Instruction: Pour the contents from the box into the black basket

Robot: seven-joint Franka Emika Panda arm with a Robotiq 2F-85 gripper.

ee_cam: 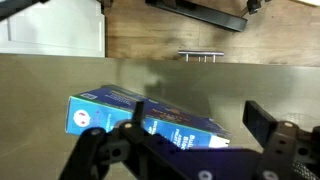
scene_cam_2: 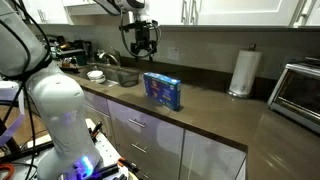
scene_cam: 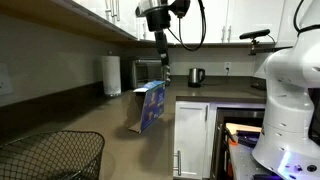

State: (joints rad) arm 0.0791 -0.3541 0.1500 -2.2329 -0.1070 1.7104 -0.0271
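**Gripper [scene_cam: 164, 76] open above the upright box [scene_cam: 150, 106], black basket [scene_cam: 50, 155] well off at lower left**

At the lower left of an exterior view sits the black basket, its mesh showing nothing inside; behind it the counter [scene_cam: 90, 125] runs toward a paper towel roll [scene_cam: 112, 75] at the wall. At the centre the box stands on its narrow edge, blue face outward, with what looks like a brown flap at its lower left corner. The gripper hangs just above the box's top edge, jaws spread and holding nothing; a kettle [scene_cam: 197, 76] stands further right. In the wrist view the fingers [ee_cam: 100, 155] sit wide apart along the bottom, with the box across the middle between them. The contents are not visible; presumably they are inside.

Risks, as I judge them: the box is thin and stands on edge, so a finger brushing its top during descent could tip it flat; a squeeze on the broad cardboard faces could buckle them and loosen the hold. The basket is well apart from the box, so if that flap is open, packets may spill onto the counter on the way; tilting too early would do the same.
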